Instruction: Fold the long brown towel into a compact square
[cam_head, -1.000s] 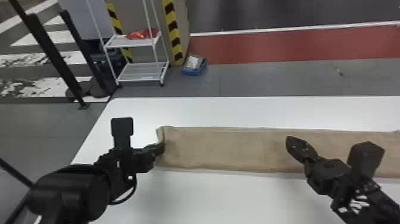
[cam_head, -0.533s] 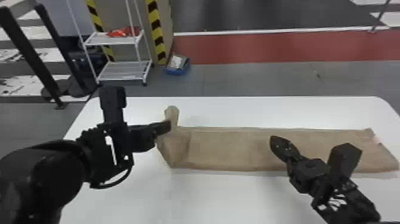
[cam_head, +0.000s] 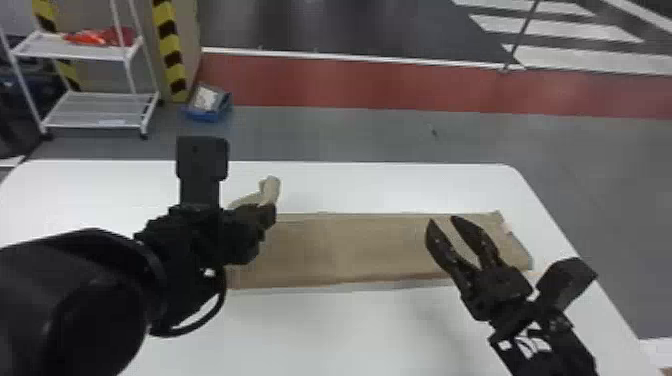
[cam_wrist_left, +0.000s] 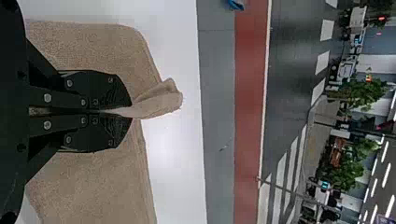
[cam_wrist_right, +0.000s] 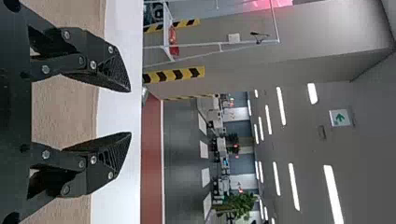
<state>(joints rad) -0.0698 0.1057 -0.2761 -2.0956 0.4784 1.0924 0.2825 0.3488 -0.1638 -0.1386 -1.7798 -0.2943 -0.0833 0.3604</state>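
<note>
Pinching gathered fold of towel (cam_head: 350, 250), left gripper (cam_head: 270, 216) clenched near towel's left end; bunched bit pokes out past fingertips; rest of towel stretched mostly flat across white table (cam_head: 380, 330), toward table's right edge. Right gripper (cam_head: 442, 221) over towel's right part, fingers spread, nothing between them but air. Blue bin (cam_head: 206, 118) on floor beyond table, pale contents (cam_head: 205, 98) inside, can't tell what; white rack (cam_head: 127, 52) left of bin, red item (cam_head: 102, 36) on upper shelf.
</note>
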